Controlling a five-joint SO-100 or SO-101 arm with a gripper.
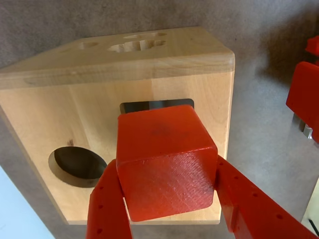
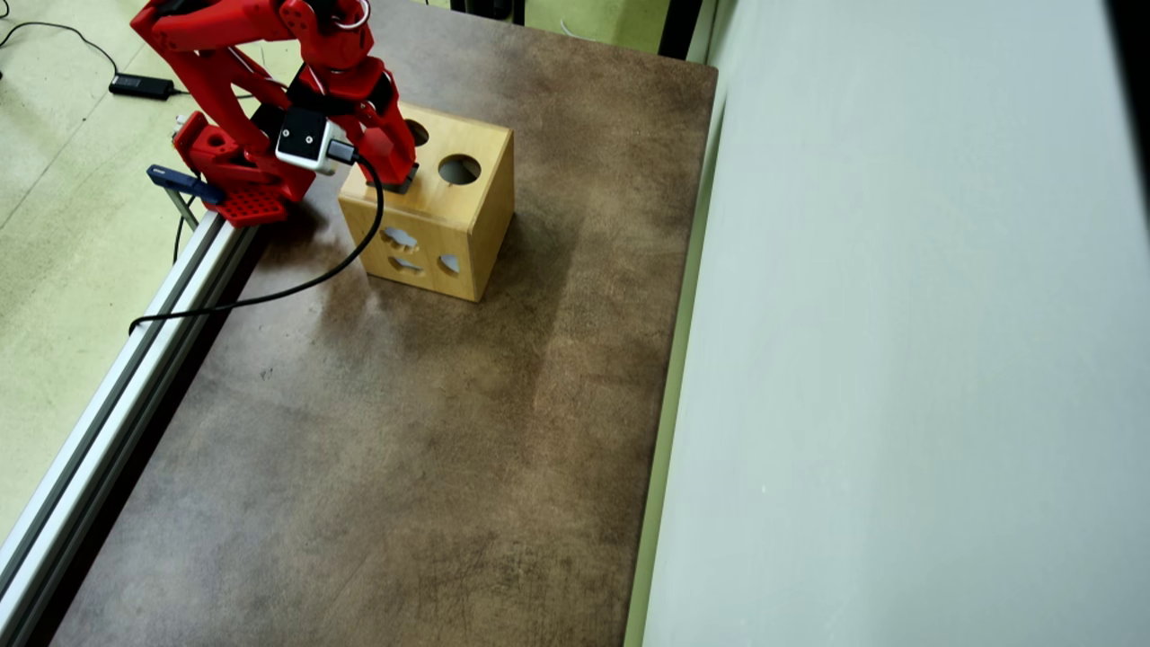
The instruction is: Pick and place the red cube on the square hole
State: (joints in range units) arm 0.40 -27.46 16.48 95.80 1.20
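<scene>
In the wrist view my gripper [image 1: 167, 186] is shut on the red cube [image 1: 164, 164], one red finger [image 1: 107, 204] on each side of it. The cube hangs just over the top face of the wooden shape-sorter box [image 1: 60, 109] and covers most of the dark square hole [image 1: 149, 105]; only the hole's far edge shows. A round hole [image 1: 77, 164] lies to the left of the cube. In the overhead view the gripper [image 2: 395, 171] stands over the box [image 2: 449, 243] near its left side; the cube shows at the gripper's tip there.
The box stands on a brown table [image 2: 404, 431] near its far left corner. The arm's red base [image 2: 234, 171] and an aluminium rail [image 2: 126, 359] run along the left edge. A black cable [image 2: 269, 292] trails over the table. Red arm parts [image 1: 304, 94] show at the wrist view's right.
</scene>
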